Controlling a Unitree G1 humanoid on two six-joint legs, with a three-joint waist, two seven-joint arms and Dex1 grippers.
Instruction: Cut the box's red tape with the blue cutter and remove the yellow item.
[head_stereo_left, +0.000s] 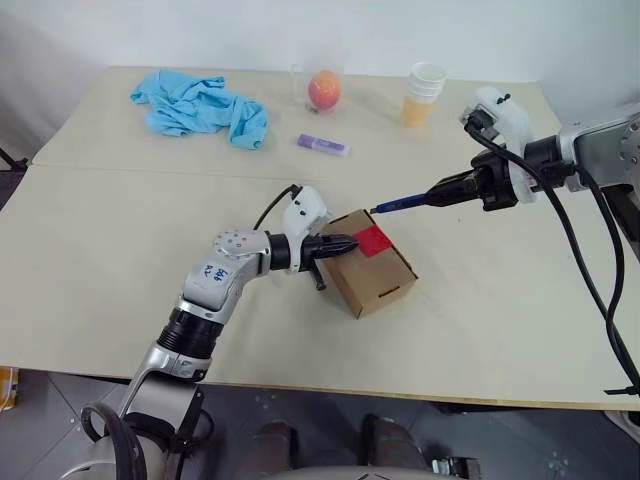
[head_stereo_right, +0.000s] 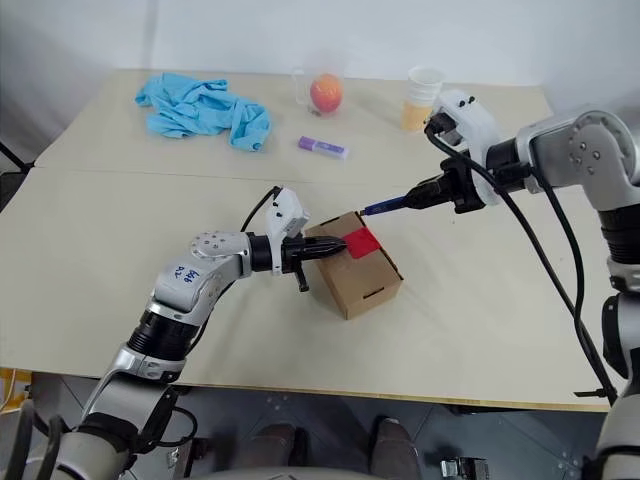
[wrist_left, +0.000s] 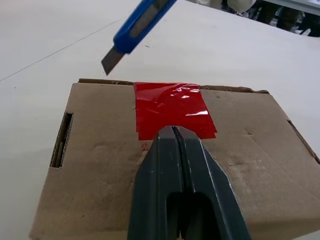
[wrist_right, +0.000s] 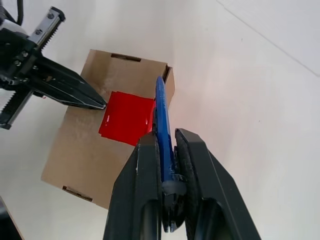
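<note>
The brown cardboard box (head_stereo_left: 372, 264) sits closed in the middle of the table, with the red tape (head_stereo_left: 372, 240) across its top seam. My left gripper (head_stereo_left: 350, 243) is shut and its tips press on the box top at the near edge of the tape (wrist_left: 172, 111). My right gripper (wrist_right: 168, 145) is shut on the blue cutter (head_stereo_left: 402, 204), which points down toward the box. The cutter's blade (wrist_left: 111, 60) hangs just above the far edge of the box, off the tape. The yellow item is partly in view.
At the back of the table lie a light-blue cloth (head_stereo_left: 200, 106), a purple marker-like tube (head_stereo_left: 322, 145), an orange-red ball in a clear cup (head_stereo_left: 323, 90) and a stack of paper cups (head_stereo_left: 423, 94). A table seam runs across behind the box.
</note>
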